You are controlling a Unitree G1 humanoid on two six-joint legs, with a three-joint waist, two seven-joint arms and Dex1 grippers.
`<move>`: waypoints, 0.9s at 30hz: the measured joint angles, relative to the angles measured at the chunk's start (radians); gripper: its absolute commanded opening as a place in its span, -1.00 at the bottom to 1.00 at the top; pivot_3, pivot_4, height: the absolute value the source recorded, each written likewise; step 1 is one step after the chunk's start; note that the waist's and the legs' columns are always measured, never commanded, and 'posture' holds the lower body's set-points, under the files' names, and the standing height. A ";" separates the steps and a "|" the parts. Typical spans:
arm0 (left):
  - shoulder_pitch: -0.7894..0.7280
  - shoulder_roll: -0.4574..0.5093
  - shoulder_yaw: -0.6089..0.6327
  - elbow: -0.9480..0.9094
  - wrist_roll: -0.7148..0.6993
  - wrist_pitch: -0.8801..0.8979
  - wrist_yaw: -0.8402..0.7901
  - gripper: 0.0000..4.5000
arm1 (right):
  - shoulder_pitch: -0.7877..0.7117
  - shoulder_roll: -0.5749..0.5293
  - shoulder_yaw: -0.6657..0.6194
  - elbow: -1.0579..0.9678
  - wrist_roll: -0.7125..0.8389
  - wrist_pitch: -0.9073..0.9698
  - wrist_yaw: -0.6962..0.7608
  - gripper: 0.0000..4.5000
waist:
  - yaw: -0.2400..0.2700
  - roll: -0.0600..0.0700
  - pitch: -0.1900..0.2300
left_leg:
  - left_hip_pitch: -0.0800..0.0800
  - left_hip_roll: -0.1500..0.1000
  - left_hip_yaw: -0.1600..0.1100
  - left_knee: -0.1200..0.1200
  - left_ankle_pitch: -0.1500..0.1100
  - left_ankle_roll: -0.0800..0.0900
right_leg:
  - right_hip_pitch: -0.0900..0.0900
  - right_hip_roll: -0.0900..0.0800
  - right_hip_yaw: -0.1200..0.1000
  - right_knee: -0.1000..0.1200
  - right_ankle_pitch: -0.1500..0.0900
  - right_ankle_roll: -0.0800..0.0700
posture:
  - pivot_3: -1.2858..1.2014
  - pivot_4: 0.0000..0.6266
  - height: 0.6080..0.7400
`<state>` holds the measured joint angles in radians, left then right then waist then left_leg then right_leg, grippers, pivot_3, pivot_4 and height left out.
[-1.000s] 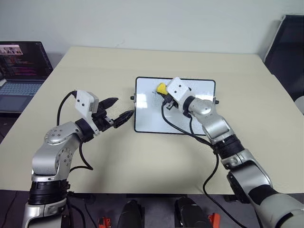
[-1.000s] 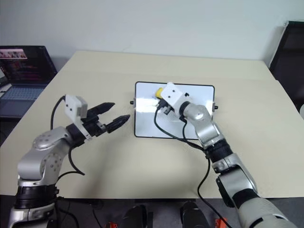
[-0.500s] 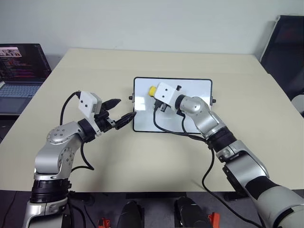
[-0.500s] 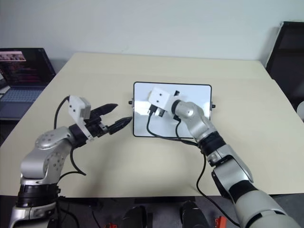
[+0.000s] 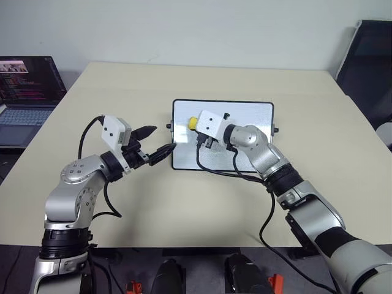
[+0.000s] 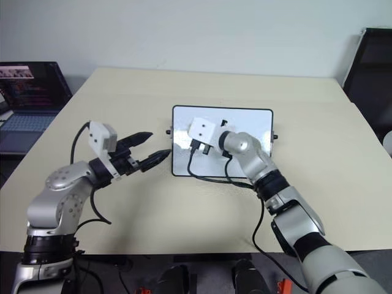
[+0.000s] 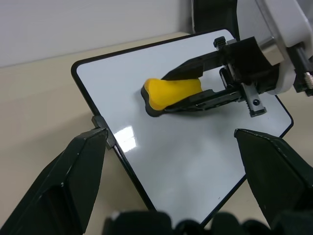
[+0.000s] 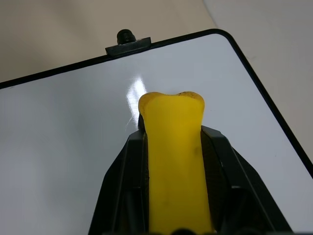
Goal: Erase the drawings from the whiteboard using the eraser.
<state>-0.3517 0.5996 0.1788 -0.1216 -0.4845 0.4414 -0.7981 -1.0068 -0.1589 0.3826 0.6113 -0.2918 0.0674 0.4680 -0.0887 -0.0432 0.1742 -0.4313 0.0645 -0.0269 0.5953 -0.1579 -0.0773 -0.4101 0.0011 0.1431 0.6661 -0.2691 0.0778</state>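
Note:
The whiteboard (image 5: 252, 116) stands tilted in the middle of the table. My right gripper (image 5: 195, 124) is shut on the yellow eraser (image 5: 192, 123), which rests with its dark underside on the board near the left edge, close to the knob (image 8: 125, 36). In the left wrist view the eraser (image 7: 173, 91) sits between the black fingers (image 7: 188, 71). My left gripper (image 5: 162, 139) hovers open just left of the board, its lower fingertip by the frame. The drawings are hidden or out of view; the board surface that shows is plain white.
An open laptop (image 5: 27, 92) stands beyond the table's left edge. A dark chair (image 5: 367, 61) is at the far right. A black cable (image 5: 214, 170) loops from my right wrist over the board's near edge. The beige table (image 5: 122, 86) spreads all around.
My right gripper has slid the eraser leftward across the board toward its left edge and rolled a little. The left gripper has stayed where it was, still open.

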 measured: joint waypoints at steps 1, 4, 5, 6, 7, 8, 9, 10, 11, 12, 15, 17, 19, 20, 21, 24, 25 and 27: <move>0.000 0.000 -0.002 0.000 0.000 0.000 -0.001 1.00 | -0.008 -0.001 -0.011 0.011 0.000 0.002 -0.017 -0.51 | 0.002 0.000 0.000 | 0.000 0.000 0.000 0.000 0.001 0.001 | 0.000 0.000 0.000 0.000 0.000 0.000 | 0.03 -0.52 1.00; 0.000 0.000 -0.009 0.000 0.000 0.000 -0.003 1.00 | 0.002 -0.020 -0.018 -0.018 0.003 0.029 0.022 -0.51 | 0.006 0.000 0.000 | 0.000 0.000 0.000 0.001 0.001 0.001 | 0.002 0.000 0.000 -0.001 -0.001 0.000 | 0.03 -0.52 1.00; 0.000 0.000 -0.012 0.000 0.000 0.000 -0.003 1.00 | 0.018 -0.029 -0.018 -0.043 0.006 0.040 0.049 -0.51 | 0.006 0.000 0.000 | 0.000 0.000 0.000 0.001 0.001 0.001 | 0.002 0.000 0.000 -0.002 -0.001 0.001 | 0.03 -0.52 1.00; 0.000 0.000 -0.017 0.000 0.000 0.000 -0.004 1.00 | 0.041 -0.040 -0.013 -0.080 0.010 0.055 0.082 -0.51 | 0.006 0.000 0.000 | 0.000 0.000 0.000 0.001 0.001 0.001 | 0.003 -0.001 0.000 -0.002 -0.001 0.001 | 0.03 -0.52 1.00; 0.000 0.000 -0.018 0.000 0.000 0.000 -0.005 1.00 | 0.057 -0.046 -0.009 -0.104 0.012 0.061 0.104 -0.51 | 0.005 0.000 0.000 | 0.000 0.000 0.000 0.001 0.001 0.001 | 0.002 -0.001 0.000 -0.002 -0.001 0.001 | 0.03 -0.52 1.00; -0.001 0.000 -0.021 0.000 0.000 0.000 -0.008 1.00 | 0.079 -0.052 -0.006 -0.141 0.012 0.080 0.126 -0.51 | 0.004 0.000 0.000 | 0.000 0.000 0.000 0.001 0.001 0.001 | 0.002 0.000 0.000 -0.001 0.000 0.002 | 0.03 -0.52 1.00; -0.003 0.000 -0.023 0.000 0.000 0.000 -0.012 1.00 | 0.091 -0.055 -0.005 -0.161 0.012 0.092 0.136 -0.51 | 0.004 0.000 0.000 | 0.000 0.000 0.000 0.001 0.001 0.001 | 0.002 0.000 0.000 -0.001 0.000 0.002 | 0.03 -0.52 1.00; -0.004 0.000 -0.028 0.001 0.000 0.000 -0.017 1.00 | 0.100 -0.057 -0.006 -0.180 0.012 0.108 0.141 -0.51 | 0.003 0.000 0.000 | 0.000 0.000 0.000 0.001 0.001 0.001 | 0.002 0.000 0.000 0.000 0.000 0.002 | 0.03 -0.52 1.00; -0.008 0.000 -0.035 0.001 0.000 0.000 -0.021 1.00 | 0.106 -0.058 -0.007 -0.197 0.011 0.124 0.138 -0.51 | 0.004 0.000 0.000 | 0.000 0.000 0.000 0.001 0.001 0.001 | 0.002 0.000 0.000 0.000 0.000 0.002 | 0.03 -0.52 1.00; -0.013 -0.001 -0.041 0.003 0.000 0.000 -0.023 1.00 | 0.116 -0.058 -0.014 -0.218 0.012 0.141 0.131 -0.51 | 0.005 0.000 0.000 | 0.000 0.000 0.000 0.001 0.001 0.001 | 0.002 0.000 0.000 -0.001 -0.001 0.002 | 0.03 -0.52 1.00; -0.027 -0.001 -0.061 0.010 0.000 0.000 -0.039 1.00 | 0.176 -0.058 -0.093 -0.342 0.052 0.229 0.102 -0.51 | 0.008 0.000 0.000 | -0.002 0.000 0.000 0.002 0.001 0.001 | 0.001 -0.001 0.000 -0.002 0.000 0.002 | 0.03 -0.52 1.00; -0.033 -0.001 -0.078 0.010 0.001 0.000 -0.056 1.00 | 0.222 -0.069 -0.158 -0.480 0.090 0.313 0.098 -0.51 | 0.008 0.000 0.000 | -0.003 0.000 0.000 0.001 0.001 0.001 | 0.000 -0.001 0.000 -0.002 0.001 0.001 | 0.03 -0.52 1.00; -0.040 -0.001 -0.103 0.009 0.004 0.000 -0.072 1.00 | 0.276 -0.086 -0.212 -0.614 0.122 0.389 0.096 -0.51 | 0.009 0.000 0.000 | -0.003 0.000 0.000 -0.002 0.001 0.001 | -0.001 -0.001 -0.001 -0.002 0.000 0.001 | 0.03 -0.52 1.00; -0.045 -0.001 -0.119 0.009 0.007 0.000 -0.087 1.00 | 0.327 -0.091 -0.257 -0.712 0.144 0.444 0.091 -0.51 | 0.013 0.000 0.000 | -0.003 0.000 -0.001 -0.003 0.000 0.001 | -0.001 -0.001 -0.002 -0.002 0.000 0.000 | 0.03 -0.52 1.00; -0.051 -0.002 -0.139 0.008 0.011 0.000 -0.101 1.00 | 0.390 -0.093 -0.311 -0.815 0.167 0.511 0.078 -0.51 | 0.018 0.000 0.000 | -0.003 0.000 -0.002 -0.003 0.000 0.000 | -0.001 -0.001 -0.003 -0.002 -0.001 0.000 | 0.03 -0.52 1.00; -0.067 -0.004 -0.179 0.010 0.021 -0.008 -0.139 1.00 | 0.499 -0.096 -0.424 -0.984 0.199 0.658 0.034 -0.51 | 0.023 0.001 0.001 | -0.003 0.000 -0.002 -0.003 -0.001 -0.001 | -0.002 -0.001 -0.003 -0.002 -0.001 -0.001 | 0.03 -0.52 1.00; -0.085 -0.006 -0.207 0.011 0.025 -0.017 -0.169 1.00 | 0.554 -0.091 -0.477 -1.076 0.206 0.733 0.010 -0.51 | 0.025 0.001 0.001 | -0.003 0.000 -0.002 -0.003 -0.001 -0.001 | -0.002 -0.001 -0.003 -0.002 -0.002 -0.001 | 0.03 -0.52 1.00; -0.122 -0.010 -0.257 0.014 0.033 -0.032 -0.224 1.00 | 0.669 -0.074 -0.571 -1.220 0.217 0.848 -0.023 -0.51 | 0.030 0.001 0.000 | -0.003 0.000 -0.002 -0.003 -0.001 -0.001 | -0.001 0.000 -0.004 -0.002 -0.003 -0.002 | 0.03 -0.52 1.00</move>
<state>-0.4741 0.5894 -0.0779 -0.1073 -0.4514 0.4097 -1.0226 -0.3379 -0.2325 -0.1884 -0.6089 -0.0751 0.9151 0.4452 -0.0585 -0.0425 0.1746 -0.4341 0.0644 -0.0292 0.5924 -0.1587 -0.0780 -0.4115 0.0006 0.1395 0.6644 -0.2719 0.0756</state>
